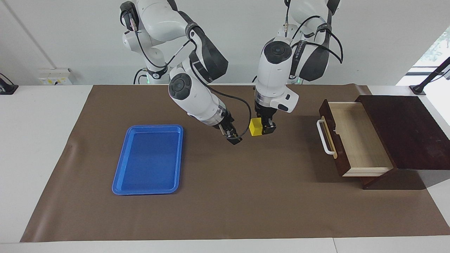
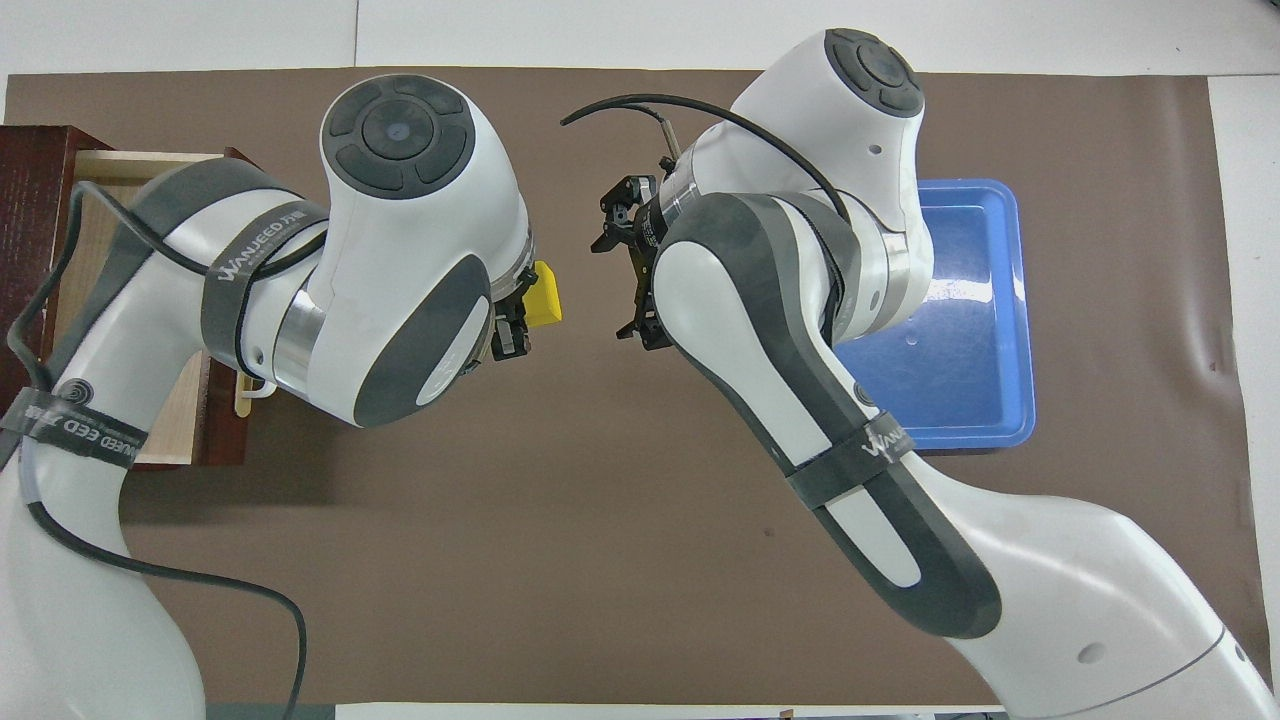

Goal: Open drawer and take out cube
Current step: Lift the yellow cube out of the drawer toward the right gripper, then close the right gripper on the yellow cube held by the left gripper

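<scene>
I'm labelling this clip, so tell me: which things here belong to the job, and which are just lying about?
Job:
cube, held by the left end effector over the mat
drawer, open
right end effector, open beside the cube

Lying about:
blue tray
brown mat

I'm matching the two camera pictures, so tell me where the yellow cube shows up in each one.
Facing view: the cube is mid-picture, in the left gripper.
Overhead view: the cube peeks out at centre-left, under the left arm's wrist.
Shared landmark: the blue tray.
</scene>
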`<state>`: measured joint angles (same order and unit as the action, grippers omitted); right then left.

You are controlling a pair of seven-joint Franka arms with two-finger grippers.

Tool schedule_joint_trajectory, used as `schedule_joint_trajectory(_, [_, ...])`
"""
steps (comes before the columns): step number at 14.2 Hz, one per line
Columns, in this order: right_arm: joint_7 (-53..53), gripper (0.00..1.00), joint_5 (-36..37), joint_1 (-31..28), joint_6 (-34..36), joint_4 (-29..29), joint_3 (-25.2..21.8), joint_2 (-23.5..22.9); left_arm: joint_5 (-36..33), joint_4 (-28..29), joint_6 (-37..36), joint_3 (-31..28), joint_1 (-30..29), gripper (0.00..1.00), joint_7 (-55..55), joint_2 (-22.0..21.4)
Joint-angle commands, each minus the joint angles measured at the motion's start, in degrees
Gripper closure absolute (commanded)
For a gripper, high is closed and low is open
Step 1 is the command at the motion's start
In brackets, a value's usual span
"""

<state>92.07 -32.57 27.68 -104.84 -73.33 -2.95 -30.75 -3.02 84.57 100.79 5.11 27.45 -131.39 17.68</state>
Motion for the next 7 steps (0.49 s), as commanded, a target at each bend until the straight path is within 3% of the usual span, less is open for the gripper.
schedule_joint_trajectory(1, [2.1,0.05,-0.3,0.6,0.9,2.5,-0.5,-1.2,0.6,1.5,1.1,-0.9,0.9,1.0,-0.7,-1.1])
schedule_joint_trajectory(7, [4.2,0.05,-0.2,2.4,0.3,2.6,-0.7,-1.4,0.6,1.4,1.0,-0.9,0.9,1.0,-0.7,-1.1])
